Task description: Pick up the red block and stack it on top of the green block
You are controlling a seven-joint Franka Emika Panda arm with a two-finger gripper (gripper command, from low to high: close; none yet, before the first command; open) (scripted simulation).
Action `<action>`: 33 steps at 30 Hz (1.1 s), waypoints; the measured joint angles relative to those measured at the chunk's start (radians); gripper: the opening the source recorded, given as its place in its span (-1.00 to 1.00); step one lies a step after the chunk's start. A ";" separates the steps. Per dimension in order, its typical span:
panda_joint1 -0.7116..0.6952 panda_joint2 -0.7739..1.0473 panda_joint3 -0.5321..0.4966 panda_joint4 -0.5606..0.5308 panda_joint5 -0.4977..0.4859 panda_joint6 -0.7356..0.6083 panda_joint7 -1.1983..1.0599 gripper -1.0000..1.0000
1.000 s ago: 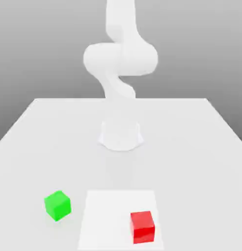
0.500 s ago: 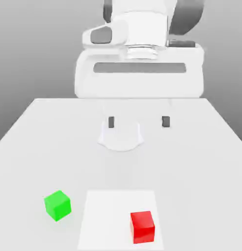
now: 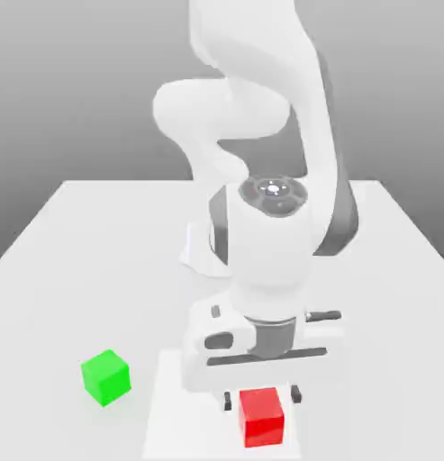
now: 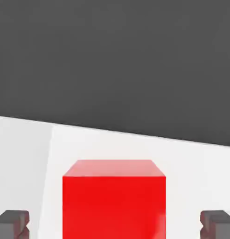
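Note:
The red block (image 3: 263,420) sits on a lighter white square (image 3: 167,405) near the table's front edge. My gripper (image 3: 261,396) has come down right over it, one dark finger on each side of the cube. In the hand view the red block (image 4: 114,200) stands between the two fingertips (image 4: 11,224), and a gap of white table shows on each side, so the gripper (image 4: 114,225) is open and not touching the block. The green block (image 3: 105,376) rests on the table toward the exterior view's left, well apart from the red one.
The arm's white base (image 3: 200,248) stands at the middle of the white table (image 3: 72,270), partly hidden behind the lowered hand. The arm's links rise over the table's centre.
The hand has dropped from high above the table down to the red block, and its fingers now straddle the cube. Neither block has moved.

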 joint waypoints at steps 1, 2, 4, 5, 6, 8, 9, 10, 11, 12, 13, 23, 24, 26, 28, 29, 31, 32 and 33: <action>0.000 0.000 0.000 0.000 0.000 0.000 0.000 -1.00; 0.000 0.000 0.000 0.000 -0.001 0.000 0.001 -1.00; 0.000 0.000 0.000 0.000 -0.001 0.000 0.001 -1.00; 0.001 0.016 -0.002 0.002 -0.003 0.013 0.003 -1.00; 0.000 0.006 0.000 0.001 -0.003 0.005 0.002 -1.00; -0.004 -0.047 0.006 -0.007 0.006 -0.040 -0.004 -1.00; -0.006 -0.080 0.009 -0.013 0.011 -0.068 -0.008 -1.00; -0.008 -0.114 0.012 -0.018 0.017 -0.097 -0.013 -1.00; -0.009 -0.149 0.011 -0.024 0.023 -0.125 -0.016 -1.00; -0.020 -0.173 0.001 -0.033 0.030 -0.140 -0.016 -1.00; -0.037 -0.191 -0.015 -0.044 0.037 -0.148 -0.012 -1.00; -0.295 -0.354 -0.169 -0.159 0.045 -0.195 0.084 -1.00; -0.322 -0.369 -0.183 -0.170 0.041 -0.198 0.097 -1.00; -0.356 -0.358 -0.195 -0.183 0.046 -0.175 0.106 -1.00; -0.370 -0.301 -0.177 -0.184 0.065 -0.117 0.095 -1.00; -0.367 -0.267 -0.169 -0.183 0.076 -0.085 0.087 -1.00; -0.372 -0.201 -0.153 -0.180 0.102 -0.022 0.069 1.00; -0.372 -0.201 -0.153 -0.180 0.102 -0.022 0.069 1.00; -0.372 -0.201 -0.153 -0.180 0.102 -0.022 0.069 1.00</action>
